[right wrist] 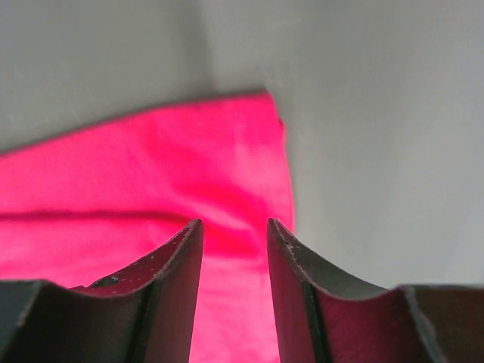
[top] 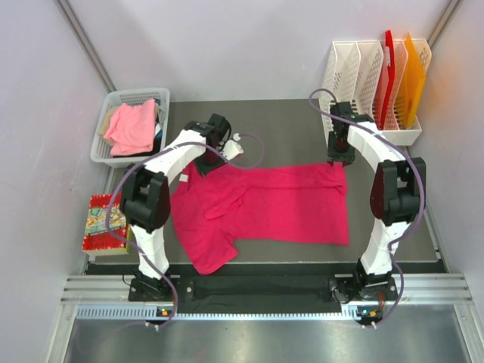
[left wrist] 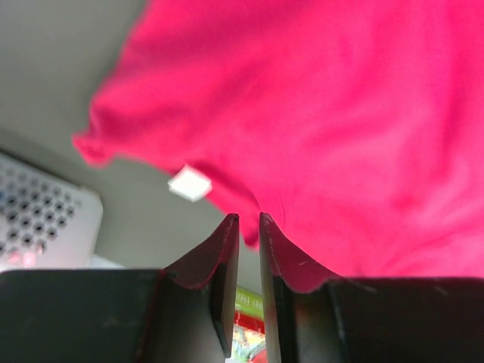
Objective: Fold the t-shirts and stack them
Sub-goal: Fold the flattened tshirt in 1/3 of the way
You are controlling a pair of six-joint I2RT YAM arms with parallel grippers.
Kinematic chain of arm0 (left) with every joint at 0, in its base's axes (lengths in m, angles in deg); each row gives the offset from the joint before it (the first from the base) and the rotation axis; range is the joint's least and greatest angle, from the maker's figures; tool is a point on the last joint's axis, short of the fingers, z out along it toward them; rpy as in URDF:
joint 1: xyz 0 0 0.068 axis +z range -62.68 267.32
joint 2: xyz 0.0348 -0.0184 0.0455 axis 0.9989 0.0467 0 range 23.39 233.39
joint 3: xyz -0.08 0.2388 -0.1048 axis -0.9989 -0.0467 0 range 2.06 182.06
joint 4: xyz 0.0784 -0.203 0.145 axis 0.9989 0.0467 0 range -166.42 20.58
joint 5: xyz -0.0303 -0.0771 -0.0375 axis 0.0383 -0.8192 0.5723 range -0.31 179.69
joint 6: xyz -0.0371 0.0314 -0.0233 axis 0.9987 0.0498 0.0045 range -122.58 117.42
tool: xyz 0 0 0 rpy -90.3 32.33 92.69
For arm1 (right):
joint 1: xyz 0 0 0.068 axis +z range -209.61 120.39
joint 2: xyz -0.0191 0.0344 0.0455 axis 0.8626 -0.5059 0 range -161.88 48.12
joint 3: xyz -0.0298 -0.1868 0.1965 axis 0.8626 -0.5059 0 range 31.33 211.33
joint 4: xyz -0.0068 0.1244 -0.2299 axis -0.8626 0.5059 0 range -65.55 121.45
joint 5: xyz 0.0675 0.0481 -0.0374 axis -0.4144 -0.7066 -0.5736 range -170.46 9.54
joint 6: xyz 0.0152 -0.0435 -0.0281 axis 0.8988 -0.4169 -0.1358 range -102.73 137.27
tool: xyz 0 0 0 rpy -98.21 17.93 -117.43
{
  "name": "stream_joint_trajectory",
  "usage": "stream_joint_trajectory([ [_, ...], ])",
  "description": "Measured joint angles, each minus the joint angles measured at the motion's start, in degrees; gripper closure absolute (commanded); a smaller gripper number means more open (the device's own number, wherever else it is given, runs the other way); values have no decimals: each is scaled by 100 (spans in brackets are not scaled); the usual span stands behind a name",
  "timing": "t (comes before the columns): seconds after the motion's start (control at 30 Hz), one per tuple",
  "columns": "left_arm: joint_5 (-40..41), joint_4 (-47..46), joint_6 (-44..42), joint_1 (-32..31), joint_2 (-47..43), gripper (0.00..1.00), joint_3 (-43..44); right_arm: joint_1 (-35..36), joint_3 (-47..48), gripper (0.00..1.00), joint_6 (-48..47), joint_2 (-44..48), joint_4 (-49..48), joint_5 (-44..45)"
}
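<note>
- Top view: the magenta t-shirt [top: 280, 204] lies spread across the dark bench [top: 287, 121], collar end to the left and hem to the right. One sleeve trails toward the near edge. A salmon-pink t-shirt [top: 132, 125] sits heaped in the white basket [top: 102, 147] at the far left corner. The left arm [top: 174, 155] reaches over the shoulder end, the right arm [top: 378, 151] over the hem's far corner.
- Left wrist view: the left fingers [left wrist: 223, 257] stand a narrow slit apart with nothing between them, poised at the shirt's edge. A white tag [left wrist: 189, 184] shows just beside it.
- Right wrist view: the right fingers [right wrist: 178, 265] are plainly apart and empty, hanging above the hem corner.
- The step in hand looks like the shirt partly folded, with the far side already turned in over the body. The next move likely calls for both pairs of fingers to drop onto the far edge and pinch it. They would then carry it toward the near edge together, evenly, so the cloth does not bunch.
</note>
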Motion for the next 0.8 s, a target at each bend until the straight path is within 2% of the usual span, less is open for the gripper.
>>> stream_joint_trajectory([
  [0.27, -52, -203, 343, 280, 1095, 83, 756, 0, 136, 66, 15, -765, -44, -227],
  [0.8, -203, -603, 553, 1237, 1449, 85, 433, 0, 129, 67, 20, -1045, -120, -350],
])
